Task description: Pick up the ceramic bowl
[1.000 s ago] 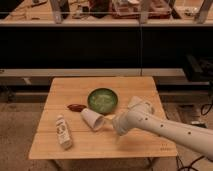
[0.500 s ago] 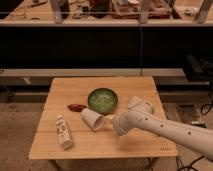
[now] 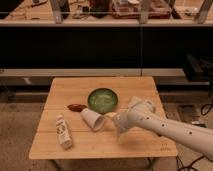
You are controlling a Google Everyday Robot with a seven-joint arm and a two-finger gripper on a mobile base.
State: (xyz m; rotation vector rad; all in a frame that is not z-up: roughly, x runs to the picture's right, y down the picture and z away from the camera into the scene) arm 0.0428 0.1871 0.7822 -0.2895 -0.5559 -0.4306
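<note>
— Bowl first. Where?
— Green bowl [image 3: 103,99], upright on the desk [image 3: 65,90], slightly back of the middle. Mouth up, paler speckled inside, dark rim.
— Gripped?
— No. Resting on the wood, apart from the gripper.
— Closest neighbours?
— White paper cup [image 3: 93,120], tipped on its side just in front of the bowl, near its front rim. Touching or not: cannot tell. Small dark reddish-brown thing [image 3: 76,107] lying flat just left of the bowl.
— Farther out?
— White bottle [image 3: 63,132] on its side toward the front left of the desk, well apart from the bowl, left of the cup.
— And the gripper?
— Gripper [image 3: 119,123] at the end of a white arm [image 3: 165,127] reaching in from the front right. Low over the desk, in front of and to the right of the bowl, just beside the cup on its right. Largely hidden behind the wrist.
— Open or closed?
— Cannot tell from this view.
— Around the desk?
— Dark shelving [image 3: 100,45] with a pale rail behind. Speckled floor [image 3: 20,130] on the left.
</note>
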